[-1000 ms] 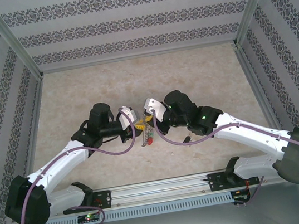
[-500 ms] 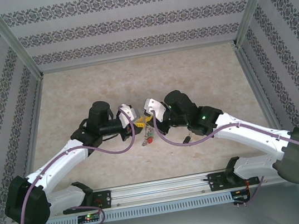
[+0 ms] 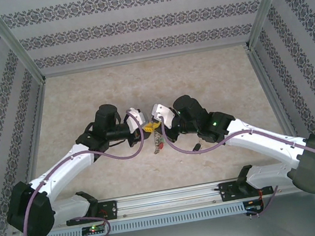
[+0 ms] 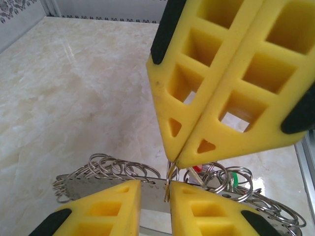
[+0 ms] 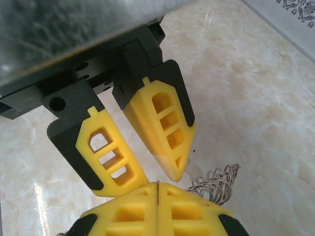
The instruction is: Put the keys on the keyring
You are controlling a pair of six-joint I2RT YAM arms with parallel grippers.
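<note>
Two robot arms meet over the middle of a pale marbled counter. The right end effector, its yellow honeycombed foam fingers pressed together, pinches a thin wire loop of the keyring, a silvery band edged with bumpy coils. The left end effector stands narrowly parted just below that loop, apparently not clamping it. With a sliver of the red key beside the loop, the ring should be held steady and the left closed gently, since slick thin metal likely slips from soft pads.
</note>
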